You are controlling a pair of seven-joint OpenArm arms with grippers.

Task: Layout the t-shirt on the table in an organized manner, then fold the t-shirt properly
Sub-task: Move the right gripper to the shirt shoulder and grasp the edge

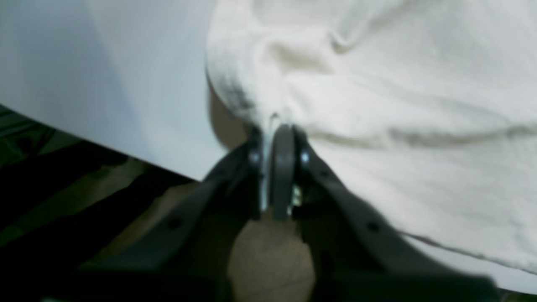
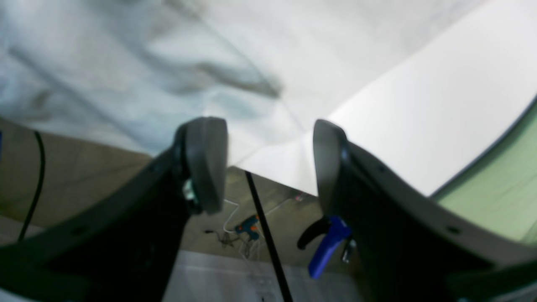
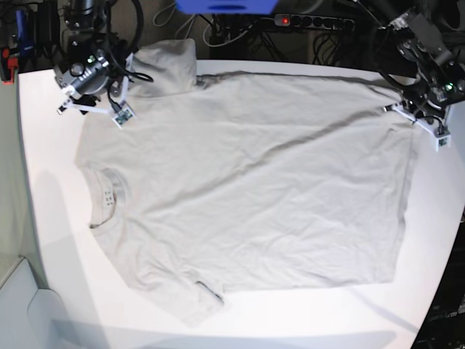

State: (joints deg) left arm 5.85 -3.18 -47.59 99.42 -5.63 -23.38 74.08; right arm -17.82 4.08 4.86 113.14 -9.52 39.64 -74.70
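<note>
The light grey-beige t-shirt [image 3: 247, 182] lies spread flat on the white table [image 3: 43, 145], neck to the left and hem to the right. My left gripper [image 3: 403, 107] is at the shirt's far right hem corner. In the left wrist view the left gripper [image 1: 277, 134] is shut, with the edge of the t-shirt [image 1: 398, 84] pinched between its jaws. My right gripper [image 3: 116, 80] is by the far left sleeve. In the right wrist view the right gripper [image 2: 268, 163] stands open with nothing between its fingers, and the t-shirt [image 2: 126, 63] lies just beyond them.
Both grippers are close to the table's far edge [image 2: 293, 184]. Behind it are a power strip and cables [image 3: 290, 22]. A blue-handled tool [image 2: 327, 247] and wires lie on the floor below. The table's rounded rim [image 3: 25, 218] runs down the left.
</note>
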